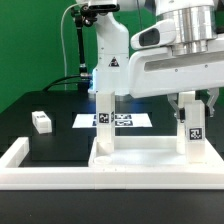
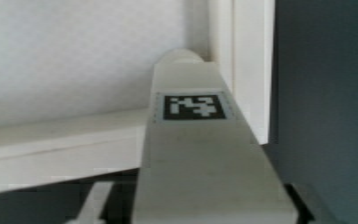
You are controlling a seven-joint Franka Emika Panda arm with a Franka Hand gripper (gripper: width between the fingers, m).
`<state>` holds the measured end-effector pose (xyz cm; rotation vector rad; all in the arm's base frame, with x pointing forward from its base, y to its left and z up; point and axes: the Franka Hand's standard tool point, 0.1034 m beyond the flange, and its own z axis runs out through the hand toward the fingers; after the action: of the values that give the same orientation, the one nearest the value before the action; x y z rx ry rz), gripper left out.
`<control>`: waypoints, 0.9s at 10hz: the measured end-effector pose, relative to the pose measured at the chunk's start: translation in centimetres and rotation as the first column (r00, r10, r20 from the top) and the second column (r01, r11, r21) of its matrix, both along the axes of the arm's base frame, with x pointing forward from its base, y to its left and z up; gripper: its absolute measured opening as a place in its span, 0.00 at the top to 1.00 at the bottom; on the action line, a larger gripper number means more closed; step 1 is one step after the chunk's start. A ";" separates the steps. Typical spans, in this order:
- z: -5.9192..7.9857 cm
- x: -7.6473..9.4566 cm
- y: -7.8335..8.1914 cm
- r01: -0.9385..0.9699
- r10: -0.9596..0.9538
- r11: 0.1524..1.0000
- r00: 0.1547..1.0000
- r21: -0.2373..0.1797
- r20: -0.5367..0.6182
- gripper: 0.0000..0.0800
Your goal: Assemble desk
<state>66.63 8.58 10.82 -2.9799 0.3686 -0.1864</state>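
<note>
The white tabletop panel (image 1: 145,152) lies flat at the exterior view's right front. One white leg (image 1: 104,120) stands upright on its left part. My gripper (image 1: 191,108) is shut on a second tagged leg (image 1: 191,132), held upright with its lower end at the panel's right part. In the wrist view that leg (image 2: 197,150) fills the middle, tag facing the camera, with the dark fingers (image 2: 123,205) on either side of it and the panel's rim (image 2: 51,135) beyond. A third leg (image 1: 41,122) lies loose on the black table at the left.
The low white barrier wall (image 1: 60,178) runs along the front and turns back at the left (image 1: 18,152). The marker board (image 1: 125,121) lies flat behind the panel. The robot's base (image 1: 110,55) stands at the back.
</note>
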 end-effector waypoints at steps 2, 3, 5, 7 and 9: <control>0.0 0.0 -0.1 0.159 -0.158 0.987 0.987 0.018 -0.021 0.64; 0.0 -0.1 0.1 0.315 -0.313 0.949 0.949 0.024 -0.043 0.64; 0.0 0.0 0.1 0.601 -0.596 0.799 0.794 0.013 -0.120 0.64; -0.1 -0.1 0.3 0.796 -0.780 0.605 0.596 0.011 -0.190 0.64; -0.2 -0.2 0.3 0.943 -0.907 0.331 0.323 0.015 -0.270 0.64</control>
<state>66.45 8.84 10.61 -2.1727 2.0126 0.0835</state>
